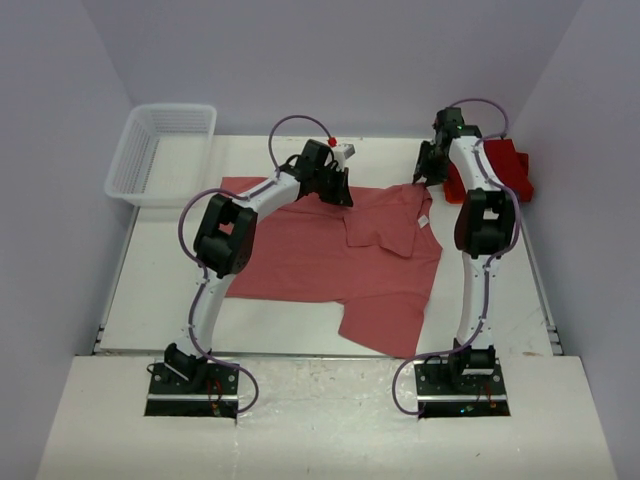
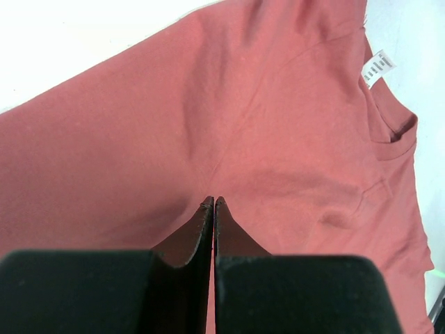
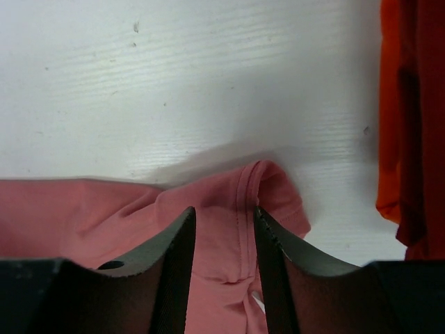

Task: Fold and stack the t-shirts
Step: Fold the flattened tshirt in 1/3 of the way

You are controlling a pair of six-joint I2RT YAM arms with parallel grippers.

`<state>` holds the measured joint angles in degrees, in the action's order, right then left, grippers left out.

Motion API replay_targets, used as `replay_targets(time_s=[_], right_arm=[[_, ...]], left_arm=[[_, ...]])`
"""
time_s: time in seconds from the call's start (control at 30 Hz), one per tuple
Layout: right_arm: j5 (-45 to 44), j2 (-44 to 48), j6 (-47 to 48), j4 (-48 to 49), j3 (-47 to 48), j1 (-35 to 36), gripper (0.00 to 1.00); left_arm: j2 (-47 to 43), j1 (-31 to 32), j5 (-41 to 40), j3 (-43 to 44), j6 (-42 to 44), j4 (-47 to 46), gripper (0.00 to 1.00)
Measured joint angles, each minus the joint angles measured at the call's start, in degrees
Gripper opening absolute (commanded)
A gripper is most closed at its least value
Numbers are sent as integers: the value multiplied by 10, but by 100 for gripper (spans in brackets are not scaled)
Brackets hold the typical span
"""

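Note:
A faded salmon-red t-shirt (image 1: 320, 255) lies spread across the middle of the table, with a sleeve folded in over its chest. My left gripper (image 1: 345, 195) hangs at its far edge. In the left wrist view the left gripper (image 2: 213, 202) is shut, its tips over the flat cloth (image 2: 278, 125), and no fold shows between them. My right gripper (image 1: 420, 180) is at the shirt's far right corner. There the right gripper (image 3: 224, 212) stands open astride a raised, seamed fold of the shirt (image 3: 104, 216), not pinching it. Folded deep red t-shirts (image 1: 500, 165) lie stacked at the far right.
A white mesh basket (image 1: 128, 150) stands at the far left corner. The deep red stack (image 3: 410, 125) lies just right of my right gripper, with bare white table between. The shirt's white label (image 2: 376, 68) shows at the collar. Walls close in the table on three sides.

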<state>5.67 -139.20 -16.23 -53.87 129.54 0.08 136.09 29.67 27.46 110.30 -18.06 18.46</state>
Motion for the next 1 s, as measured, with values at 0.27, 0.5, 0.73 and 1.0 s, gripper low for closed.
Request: replay_targets(time_s=[0.27,0.5,0.73,1.0], right_arm=[[4,-25,0,-12,2,-10,40],[6,-30,-1,-12,5,-19,25],[31,-37,2,-12,19,-18,6],[13,-37,-4,-4,12,-19,0]], left_arm=[[0,0,12,-16,-4,-12,0],[0,0,13,-17,-5,-12,0],[11,0,13,-17,-8,-12,0],[18,-2,6,-20,-9,-14,0]])
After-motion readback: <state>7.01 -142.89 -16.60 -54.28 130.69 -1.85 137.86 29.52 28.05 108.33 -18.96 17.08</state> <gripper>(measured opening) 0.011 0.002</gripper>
